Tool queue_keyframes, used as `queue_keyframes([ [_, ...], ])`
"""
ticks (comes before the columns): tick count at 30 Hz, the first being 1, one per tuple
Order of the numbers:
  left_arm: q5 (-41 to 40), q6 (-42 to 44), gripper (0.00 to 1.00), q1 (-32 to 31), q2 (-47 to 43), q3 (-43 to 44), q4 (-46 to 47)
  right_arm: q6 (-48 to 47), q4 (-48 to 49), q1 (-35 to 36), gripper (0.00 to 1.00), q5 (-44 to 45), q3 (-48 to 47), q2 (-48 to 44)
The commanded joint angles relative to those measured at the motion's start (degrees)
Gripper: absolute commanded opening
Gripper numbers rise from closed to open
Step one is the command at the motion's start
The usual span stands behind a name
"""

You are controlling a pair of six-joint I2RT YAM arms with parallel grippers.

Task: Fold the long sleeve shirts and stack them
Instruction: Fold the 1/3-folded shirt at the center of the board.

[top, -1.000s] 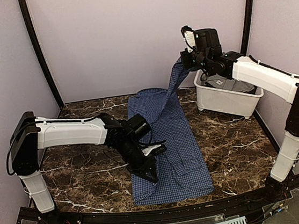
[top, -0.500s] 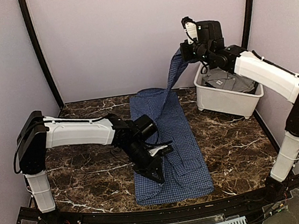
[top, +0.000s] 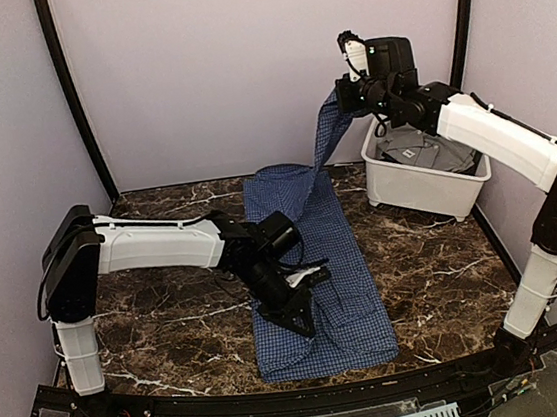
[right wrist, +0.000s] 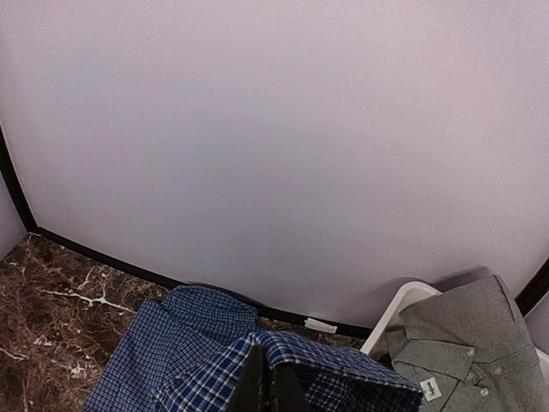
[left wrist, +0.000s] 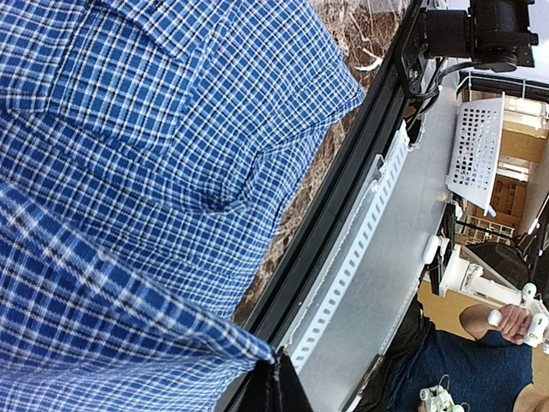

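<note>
The navy-blue checked shirt lies lengthwise on the marble table, collar at the back. My left gripper is shut on the shirt's left side near the hem and holds the cloth folded over the body; the pinched edge shows in the left wrist view. My right gripper is shut on a sleeve end and holds it high above the back of the table, beside the bin; the sleeve shows in the right wrist view. The grey shirt lies crumpled in the white bin, and it also shows in the right wrist view.
The white bin stands at the back right of the table. The dark marble table is bounded by a black rail at the near edge and lilac walls at the back and sides.
My left gripper has moved to the right, dragging the shirt's left side over its body. My right gripper rose a little with the sleeve, then held still.
</note>
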State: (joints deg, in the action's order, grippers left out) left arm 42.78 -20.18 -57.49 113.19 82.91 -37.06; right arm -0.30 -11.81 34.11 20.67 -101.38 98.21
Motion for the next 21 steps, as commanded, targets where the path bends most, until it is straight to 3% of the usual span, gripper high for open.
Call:
queue_keyframes([
  [1,2.0,0.2,0.01,-0.4,1.0,1.4,0.4,2.0,0.5,-0.1,0.0,-1.6,0.4,-0.6],
  [14,4.2,-0.5,0.08,-0.6,4.6,1.2,4.4,2.8,0.1,3.3,0.0,-7.1,7.3,-3.3],
  [21,3.5,-1.3,0.2,-0.1,3.8,4.2,5.3,2.6,0.0,6.6,0.0,-12.2,11.2,-4.0],
])
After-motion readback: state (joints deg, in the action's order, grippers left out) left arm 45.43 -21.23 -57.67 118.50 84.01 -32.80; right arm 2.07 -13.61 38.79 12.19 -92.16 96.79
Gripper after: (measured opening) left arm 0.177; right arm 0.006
